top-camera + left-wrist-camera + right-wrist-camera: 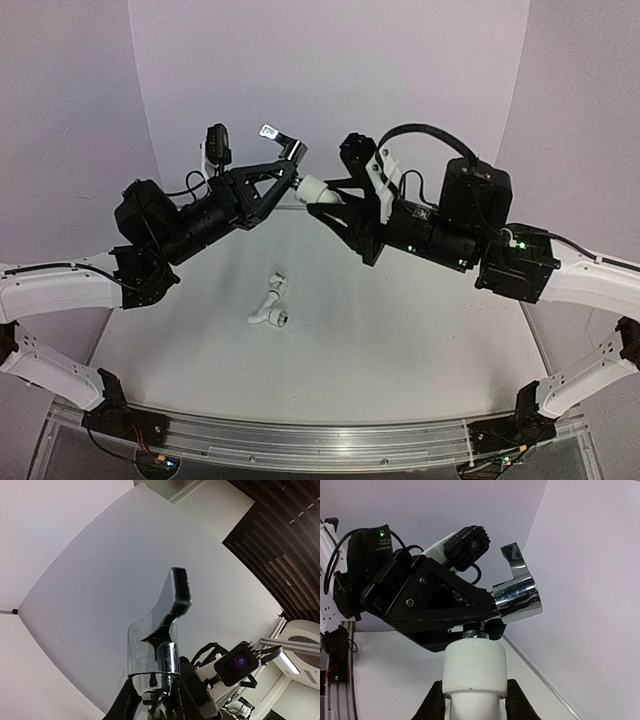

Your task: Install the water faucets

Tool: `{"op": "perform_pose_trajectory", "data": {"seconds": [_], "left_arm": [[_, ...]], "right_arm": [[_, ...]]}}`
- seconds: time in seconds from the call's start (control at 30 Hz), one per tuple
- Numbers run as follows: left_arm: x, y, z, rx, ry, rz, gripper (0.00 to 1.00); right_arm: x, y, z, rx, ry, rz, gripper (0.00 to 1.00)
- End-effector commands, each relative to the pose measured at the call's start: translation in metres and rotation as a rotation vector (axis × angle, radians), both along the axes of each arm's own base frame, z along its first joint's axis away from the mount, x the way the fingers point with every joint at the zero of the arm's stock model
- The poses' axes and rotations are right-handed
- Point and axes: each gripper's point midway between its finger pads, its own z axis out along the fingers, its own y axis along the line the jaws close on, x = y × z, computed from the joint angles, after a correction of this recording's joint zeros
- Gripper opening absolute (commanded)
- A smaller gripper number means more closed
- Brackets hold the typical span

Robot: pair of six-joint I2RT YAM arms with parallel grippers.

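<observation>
The water faucet (291, 154) is held in the left gripper (289, 179), raised above the table (420, 330), just left of centre. The elbow fitting (313, 187) is held just to its right in the right gripper (324, 200), and the faucet's stem is met at the fitting's open end. A bent pipe piece (269, 308) is laid on the table nearer the bases, well apart from both.

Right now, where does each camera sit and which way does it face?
Top external: above, behind the arms, facing down at the table; left gripper, right gripper show.
Left wrist: faces up past the chrome faucet; own fingers below.
Right wrist: faces the left gripper over the white elbow fitting; own fingers below.
Shared: all show the chrome faucet.
</observation>
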Motion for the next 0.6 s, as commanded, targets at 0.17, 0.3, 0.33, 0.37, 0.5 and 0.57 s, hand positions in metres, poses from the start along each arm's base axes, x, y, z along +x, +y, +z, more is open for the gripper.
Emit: {"op": "perform_pose_trajectory", "data": {"seconds": [0.17, 0.3, 0.33, 0.37, 0.5, 0.57], "left_arm": [[-0.056, -0.026, -0.027, 0.133, -0.210, -0.234, 0.00], [-0.065, -0.023, -0.026, 0.133, -0.277, -0.252, 0.00], [-0.066, -0.023, -0.027, 0.139, -0.284, -0.251, 0.00], [-0.066, -0.022, -0.027, 0.142, -0.287, -0.250, 0.00], [-0.061, -0.024, -0.028, 0.154, -0.252, -0.233, 0.00], [-0.052, -0.024, -0.027, 0.150, -0.193, -0.202, 0.00]], "right_arm": [[-0.028, -0.017, 0.111, 0.508, 0.384, 0.270, 0.00], [-0.010, -0.023, 0.112, 0.580, 0.558, 0.294, 0.00], [-0.006, -0.025, 0.112, 0.595, 0.589, 0.293, 0.00], [-0.004, -0.026, 0.113, 0.610, 0.616, 0.292, 0.00], [-0.007, -0.026, 0.115, 0.621, 0.661, 0.322, 0.00], [-0.009, -0.025, 0.112, 0.607, 0.659, 0.331, 0.11]]}}
